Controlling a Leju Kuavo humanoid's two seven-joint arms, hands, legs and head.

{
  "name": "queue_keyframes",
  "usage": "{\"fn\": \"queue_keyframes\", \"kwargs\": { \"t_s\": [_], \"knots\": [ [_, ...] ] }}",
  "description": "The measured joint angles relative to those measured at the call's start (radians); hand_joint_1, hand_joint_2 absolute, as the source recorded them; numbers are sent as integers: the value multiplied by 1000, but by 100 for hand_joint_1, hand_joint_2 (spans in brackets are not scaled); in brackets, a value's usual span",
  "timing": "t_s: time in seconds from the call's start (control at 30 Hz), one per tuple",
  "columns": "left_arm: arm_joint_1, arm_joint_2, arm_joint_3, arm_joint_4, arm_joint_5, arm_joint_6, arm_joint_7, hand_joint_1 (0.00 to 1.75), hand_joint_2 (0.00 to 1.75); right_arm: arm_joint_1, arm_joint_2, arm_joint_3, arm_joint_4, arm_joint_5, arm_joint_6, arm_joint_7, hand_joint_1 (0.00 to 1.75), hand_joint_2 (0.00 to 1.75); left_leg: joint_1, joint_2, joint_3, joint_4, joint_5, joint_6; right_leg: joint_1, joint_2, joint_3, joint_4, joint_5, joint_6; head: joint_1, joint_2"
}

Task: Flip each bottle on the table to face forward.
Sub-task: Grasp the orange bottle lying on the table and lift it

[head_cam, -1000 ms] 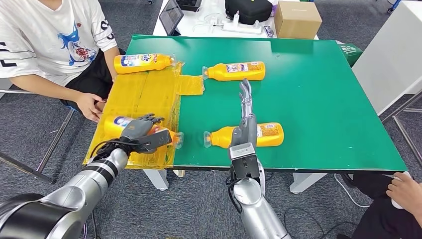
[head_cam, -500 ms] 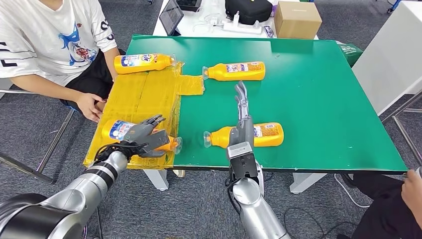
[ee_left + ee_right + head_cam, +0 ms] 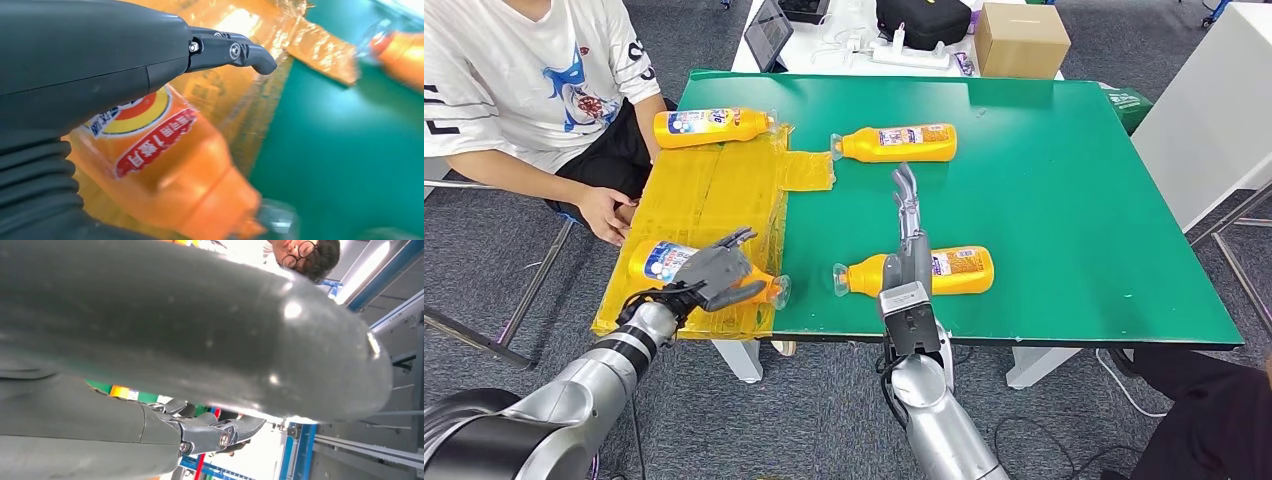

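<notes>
Four orange bottles lie on their sides on the green table [image 3: 1074,200]. One lies at the far left [image 3: 712,126], one at the far middle [image 3: 896,142], one near the front edge [image 3: 959,270]. The fourth bottle [image 3: 656,258] lies on the yellow sheet [image 3: 714,190], label up. My left hand [image 3: 716,272] hovers over its neck end with fingers spread; in the left wrist view that bottle [image 3: 165,165] lies just under the hand [image 3: 100,60]. My right hand [image 3: 911,228] stands edge-on over the front bottle, fingers straight and pointing away, as a dark mass [image 3: 175,340] in its wrist view.
A person in a white shirt [image 3: 534,80] sits at the table's left, one hand [image 3: 609,212] close to the yellow sheet. Another person's dark trousers [image 3: 1204,420] show at the lower right. A white table behind carries a cardboard box [image 3: 1021,38] and a black bag [image 3: 921,20].
My left hand has risen a little above the near-left bottle; the bottle shifted slightly left and now shows more of its label. My right hand drifted a little left.
</notes>
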Motion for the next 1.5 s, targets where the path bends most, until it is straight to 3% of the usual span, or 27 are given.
{"fn": "queue_keyframes", "kwargs": {
  "t_s": [0.17,0.27,0.4,0.53,0.67,0.83,0.97,1.2,1.33,1.5],
  "knots": [
    [10,-3,130,-21,248,-197,-81,0,0,-3,0,-1,19,2,2,-7,0,0,0,0,0,0,0,0,0,0,0,0,0,0,0,0],
    [23,-17,208,-70,373,-119,-147,0,0,-3,1,-2,33,14,-7,-12,0,0,0,0,0,0,0,0,0,0,-1,0,0,0,0,0],
    [62,-66,270,-224,533,120,-210,0,175,-2,2,-3,46,60,-33,6,0,0,0,0,0,0,0,0,0,0,-1,0,0,0,0,0],
    [114,-103,270,-392,594,235,-217,0,175,-2,-3,-3,62,120,-48,47,0,175,0,0,-1,0,0,0,0,0,-1,0,0,0,0,0],
    [177,-117,240,-518,632,240,-178,0,175,-13,-50,-11,74,256,-40,171,0,175,0,0,-1,0,0,0,0,0,-1,-1,0,0,0,0],
    [313,-118,185,-618,673,158,-122,0,175,-34,-166,-72,79,433,20,345,0,175,-2,-1,-1,0,0,0,-1,0,-1,-1,0,0,0,0],
    [379,-118,167,-657,682,145,-118,0,175,-39,-222,-113,79,459,43,365,0,175,-2,-1,-1,0,0,0,-1,0,-1,-1,0,0,0,0],
    [405,-118,147,-689,679,138,-92,0,175,-42,-256,-134,80,493,58,407,0,175,-1,0,-1,0,0,0,0,0,-1,-1,0,0,0,0],
    [443,-118,141,-692,671,122,-67,0,175,-69,-306,-162,105,533,138,497,0,175,-1,0,-1,0,0,0,0,0,-1,-1,0,0,0,0],
    [473,-117,139,-684,646,118,-75,0,175,-139,-358,-196,212,545,234,511,0,175,-2,0,-2,0,0,1,-2,0,-1,-1,1,1,0,0]
  ]
}}
